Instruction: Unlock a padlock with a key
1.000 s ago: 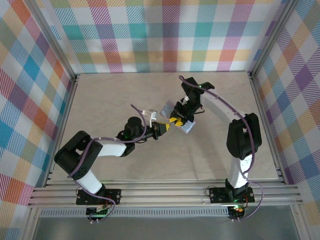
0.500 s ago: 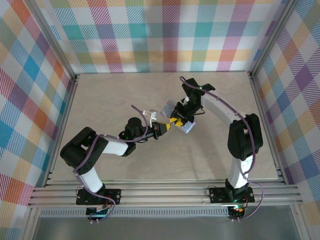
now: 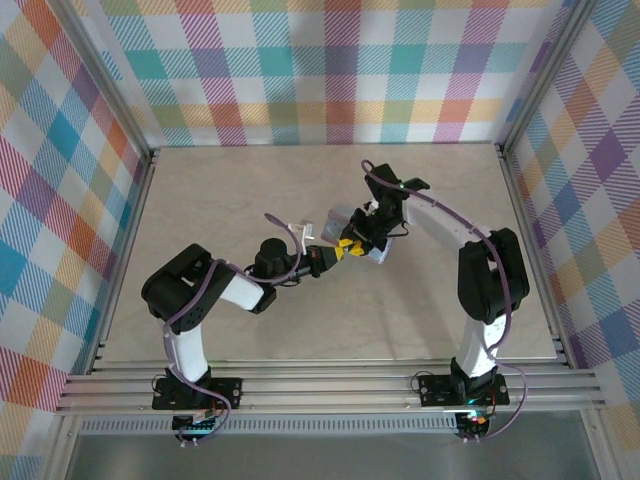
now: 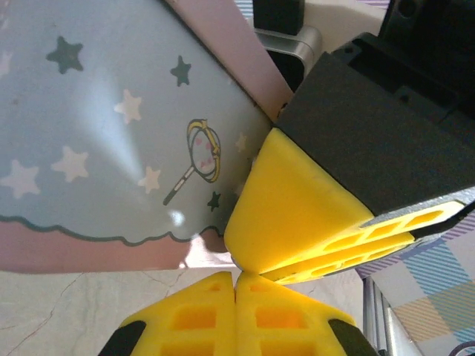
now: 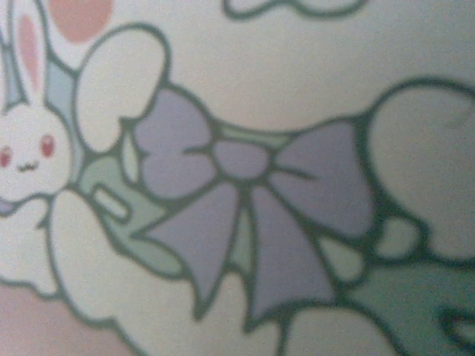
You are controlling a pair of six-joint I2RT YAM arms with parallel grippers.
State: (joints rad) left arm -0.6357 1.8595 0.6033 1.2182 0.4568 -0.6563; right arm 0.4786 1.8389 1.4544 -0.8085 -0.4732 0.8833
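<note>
One pale-blue box [image 4: 111, 133]; left fingers [image 4: 197, 319] clenched together, right fingers [image 4: 297, 200], grip impossible to tell.

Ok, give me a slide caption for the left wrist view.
Shut left gripper just below the right gripper, beside the starry box.

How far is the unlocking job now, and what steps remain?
Done: both arms meet at the pale blue box. In hand: the left tool, fingers pressed shut, points at the box beside the right tool. Left: whether the key is in or the padlock open, I cannot tell, so count inserting, turning and opening as not yet done.
</note>
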